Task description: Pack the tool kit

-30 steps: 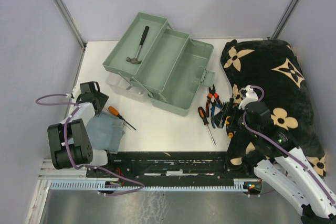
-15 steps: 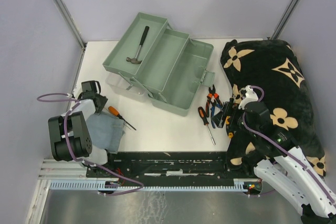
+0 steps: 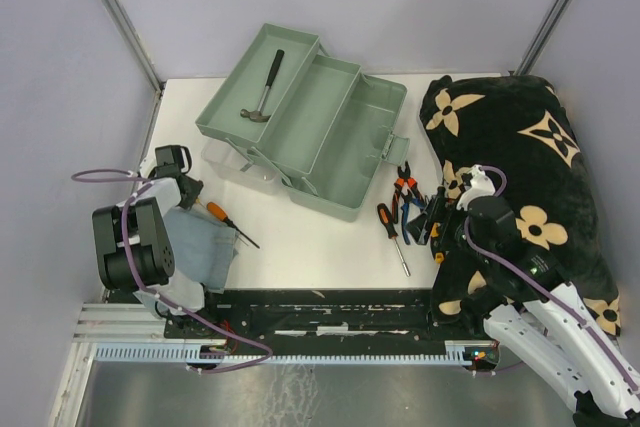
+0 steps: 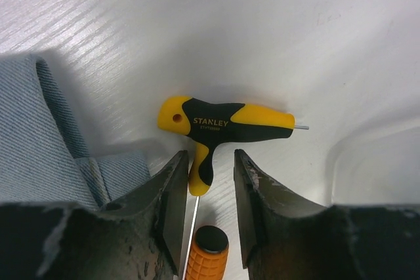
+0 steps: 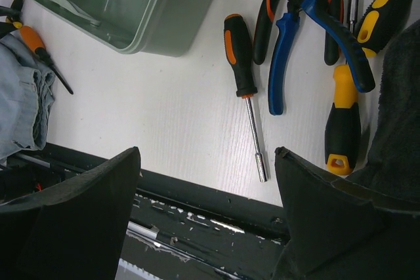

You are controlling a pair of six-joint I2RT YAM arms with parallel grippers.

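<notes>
The left fingers [image 4: 172, 195] stand a small way apart, pointing down at the tabletop [image 4: 275, 24]. In the gap are the stem of a yellow and black T-handle tool [image 4: 223, 119] and the end of an orange screwdriver [image 4: 205, 260]. They do not seem to press on either yet, so this is probably the lining-up for a pick. The folded cloth [image 4: 39, 136] at the left of that view leaves little room on that side. The right fingers [image 5: 85, 214] are wide apart and empty, hovering over the pliers [image 5: 289, 44] beside the blanket [image 3: 530, 137]. The toolbox [image 3: 310, 127] lies open at the upper centre of the top view, the hammer [image 3: 265, 87] in its upper-left tray.
</notes>
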